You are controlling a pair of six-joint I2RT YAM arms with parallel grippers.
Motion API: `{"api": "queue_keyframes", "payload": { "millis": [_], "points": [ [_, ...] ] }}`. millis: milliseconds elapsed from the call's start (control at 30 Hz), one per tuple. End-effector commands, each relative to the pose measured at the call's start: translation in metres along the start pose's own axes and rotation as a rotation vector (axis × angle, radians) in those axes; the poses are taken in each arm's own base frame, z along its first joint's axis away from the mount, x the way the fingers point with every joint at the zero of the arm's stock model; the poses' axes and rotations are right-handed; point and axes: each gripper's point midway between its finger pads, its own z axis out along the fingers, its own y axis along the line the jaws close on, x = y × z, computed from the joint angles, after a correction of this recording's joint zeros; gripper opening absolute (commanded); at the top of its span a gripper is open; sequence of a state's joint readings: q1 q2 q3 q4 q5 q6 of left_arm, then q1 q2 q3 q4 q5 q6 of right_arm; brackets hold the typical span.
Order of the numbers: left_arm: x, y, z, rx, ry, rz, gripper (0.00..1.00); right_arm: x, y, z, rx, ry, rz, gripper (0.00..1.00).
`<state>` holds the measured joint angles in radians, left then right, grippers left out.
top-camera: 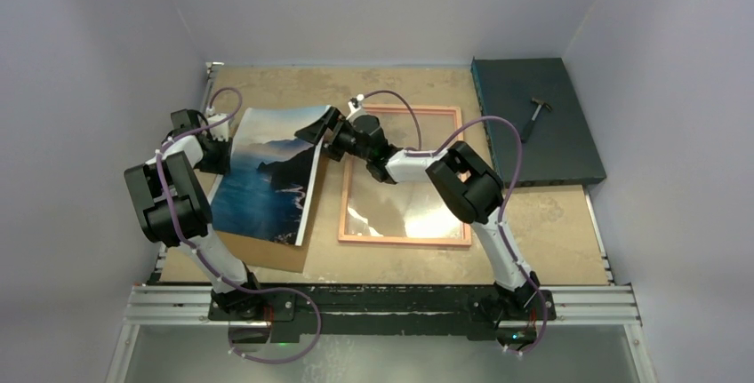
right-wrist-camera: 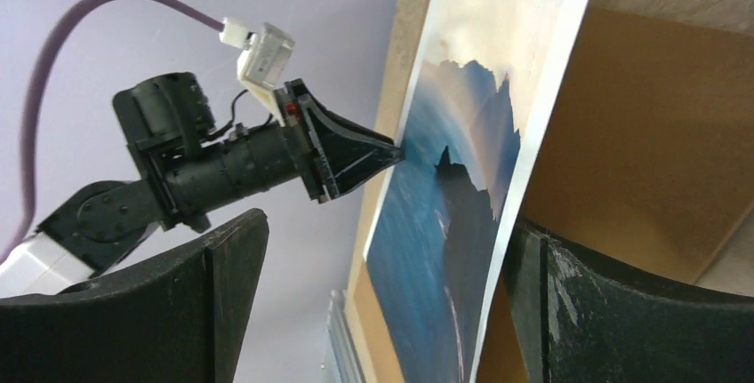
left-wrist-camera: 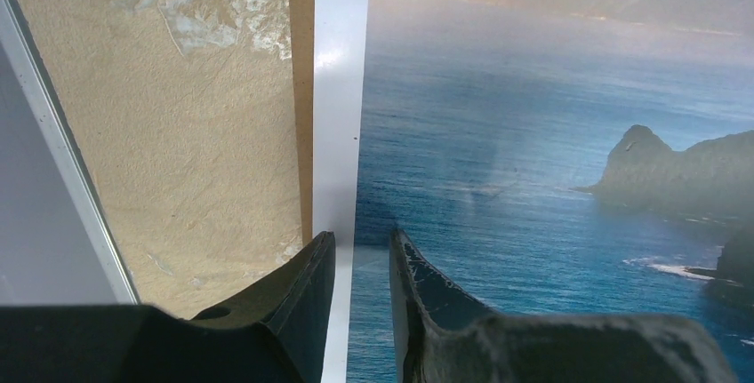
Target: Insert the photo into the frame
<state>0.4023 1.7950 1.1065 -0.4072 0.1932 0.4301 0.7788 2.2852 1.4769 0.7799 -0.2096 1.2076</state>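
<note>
The photo (top-camera: 267,174) of sea, mountains and sky lies on the brown backing board (top-camera: 271,254) at the left, its right side raised. The pink frame (top-camera: 462,179) lies flat in the middle, its pane bare. My left gripper (top-camera: 224,145) is at the photo's left edge. In the left wrist view its tips (left-wrist-camera: 363,239) stand a narrow gap apart over the white border (left-wrist-camera: 340,90), pinching nothing. My right gripper (top-camera: 322,127) is at the lifted far right corner. It stands wide open (right-wrist-camera: 391,223), with the photo's edge (right-wrist-camera: 533,116) beside its right finger (right-wrist-camera: 622,312).
A dark blue-green box (top-camera: 551,147) with a small hammer (top-camera: 536,112) on it stands at the back right. Pale walls close in the left, back and right. A metal rail (top-camera: 382,303) carrying both arm bases runs along the near edge.
</note>
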Motion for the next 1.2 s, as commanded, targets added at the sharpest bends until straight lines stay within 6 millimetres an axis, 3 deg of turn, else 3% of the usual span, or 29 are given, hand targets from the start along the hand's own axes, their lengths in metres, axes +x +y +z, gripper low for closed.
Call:
{"api": "queue_keyframes", "payload": {
  "millis": [0, 133, 200, 500, 633, 733, 800, 967, 1167],
  "points": [
    [0.013, -0.007, 0.001, 0.015, 0.039, 0.004, 0.27, -0.010, 0.065, -0.012, -0.155, -0.014, 0.014, 0.99],
    [0.011, -0.006, 0.000, 0.014, 0.036, 0.005, 0.27, -0.007, 0.051, -0.009, -0.065, -0.010, -0.039, 0.98],
    [0.009, -0.006, -0.001, 0.013, 0.034, 0.002, 0.27, -0.003, 0.044, -0.008, -0.023, -0.010, -0.062, 0.91],
    [-0.006, -0.011, -0.021, 0.049, 0.008, -0.002, 0.33, 0.004, 0.022, 0.004, 0.139, 0.011, -0.140, 0.20],
    [-0.032, -0.017, -0.051, 0.085, -0.053, 0.011, 0.45, -0.009, 0.035, -0.003, 0.168, -0.035, -0.158, 0.08],
    [-0.066, -0.028, -0.090, 0.145, -0.164, 0.045, 0.56, -0.027, 0.061, -0.014, 0.161, -0.092, -0.187, 0.03],
    [-0.089, -0.043, -0.119, 0.186, -0.263, 0.094, 0.73, -0.034, 0.078, -0.021, 0.143, -0.116, -0.207, 0.01],
    [-0.130, -0.102, -0.187, 0.252, -0.431, 0.257, 0.85, -0.045, 0.100, -0.042, 0.148, -0.144, -0.242, 0.00],
    [-0.128, -0.184, -0.223, 0.437, -0.402, 0.319, 0.89, -0.078, 0.128, -0.077, 0.261, -0.308, -0.229, 0.00]
  ]
}}
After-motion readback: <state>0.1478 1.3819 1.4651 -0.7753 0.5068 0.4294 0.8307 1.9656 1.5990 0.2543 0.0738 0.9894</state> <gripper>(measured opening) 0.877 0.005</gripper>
